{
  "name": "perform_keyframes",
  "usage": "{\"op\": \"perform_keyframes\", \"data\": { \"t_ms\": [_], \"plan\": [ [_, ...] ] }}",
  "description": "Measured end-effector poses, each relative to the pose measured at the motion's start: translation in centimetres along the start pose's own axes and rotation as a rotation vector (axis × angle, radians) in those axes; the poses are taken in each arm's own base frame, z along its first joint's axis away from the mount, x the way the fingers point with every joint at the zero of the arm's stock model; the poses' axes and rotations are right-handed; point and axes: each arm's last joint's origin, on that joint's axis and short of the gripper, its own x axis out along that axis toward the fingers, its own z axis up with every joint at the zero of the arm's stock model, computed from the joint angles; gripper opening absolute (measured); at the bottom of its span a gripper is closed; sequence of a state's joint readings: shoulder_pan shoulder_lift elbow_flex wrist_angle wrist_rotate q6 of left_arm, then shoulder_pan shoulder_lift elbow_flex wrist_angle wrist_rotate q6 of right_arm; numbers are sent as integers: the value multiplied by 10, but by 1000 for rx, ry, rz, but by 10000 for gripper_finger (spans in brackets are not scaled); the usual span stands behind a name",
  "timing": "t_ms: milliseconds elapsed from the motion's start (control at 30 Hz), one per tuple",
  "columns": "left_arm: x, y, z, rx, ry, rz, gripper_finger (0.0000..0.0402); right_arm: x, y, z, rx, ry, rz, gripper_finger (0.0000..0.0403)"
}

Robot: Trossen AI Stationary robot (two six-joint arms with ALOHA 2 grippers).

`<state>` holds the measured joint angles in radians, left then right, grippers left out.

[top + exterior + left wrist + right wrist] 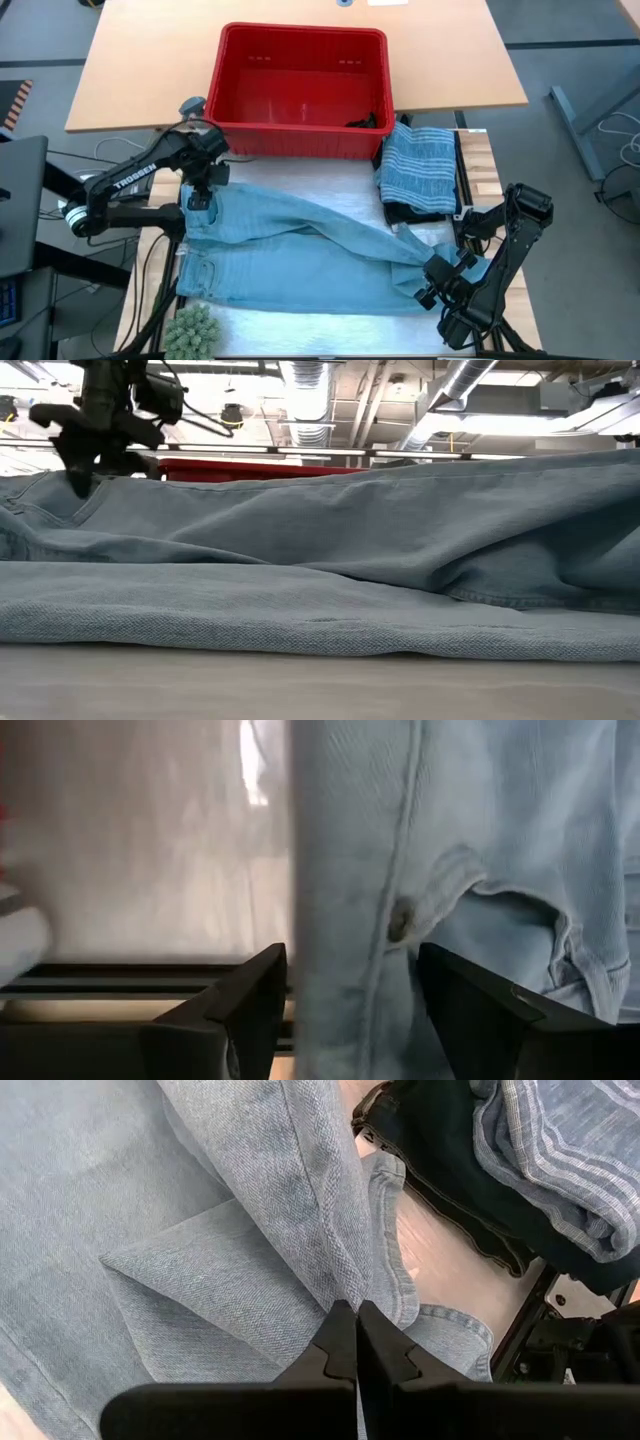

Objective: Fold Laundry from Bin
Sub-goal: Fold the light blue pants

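Spreading across the table's centre, the light blue jeans [300, 250] are straddled at the nine o'clock waistband by the released left gripper [199, 198]; the clenched right gripper [445, 272], at four o'clock, should be lifted evenly.

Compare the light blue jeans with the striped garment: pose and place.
The light blue jeans lie spread across the table's middle, one leg crossing the other; the striped garment is folded compactly, right of the red bin. The jeans rest on the table; the striped one tops a dark garment. Both are soft blue cloth.
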<state>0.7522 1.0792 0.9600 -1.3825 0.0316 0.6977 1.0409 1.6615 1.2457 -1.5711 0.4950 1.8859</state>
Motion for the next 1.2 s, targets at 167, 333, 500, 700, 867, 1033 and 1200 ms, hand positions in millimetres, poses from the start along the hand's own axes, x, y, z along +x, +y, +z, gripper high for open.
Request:
{"op": "perform_keyframes", "data": {
  "t_ms": [167, 333, 500, 700, 867, 1033, 1200],
  "plan": [
    [15, -1, -5, -2, 80, 16, 196, 0, 0, 0, -3, 0, 0, 18],
    [8, 0, -5, -2, 145, 108, 94, 0, 0, 0, -6, 0, 0, 18],
    [-14, 0, 3, -53, 74, 162, 12, 0, 0, 1, 34, 2, 2, 18],
    [-25, -9, 12, -135, 24, 167, 5, -11, -5, 11, 47, -36, 70, 18],
    [-24, -27, 21, -123, 16, 157, 3, -30, -15, 25, 10, -37, 168, 18],
    [-27, -53, 23, -114, 21, 173, 2, -42, -28, 37, 35, -24, 238, 18],
    [-39, -76, 21, -132, -37, 238, 1, -46, -37, 49, 86, -155, 293, 18]
  ]
}}
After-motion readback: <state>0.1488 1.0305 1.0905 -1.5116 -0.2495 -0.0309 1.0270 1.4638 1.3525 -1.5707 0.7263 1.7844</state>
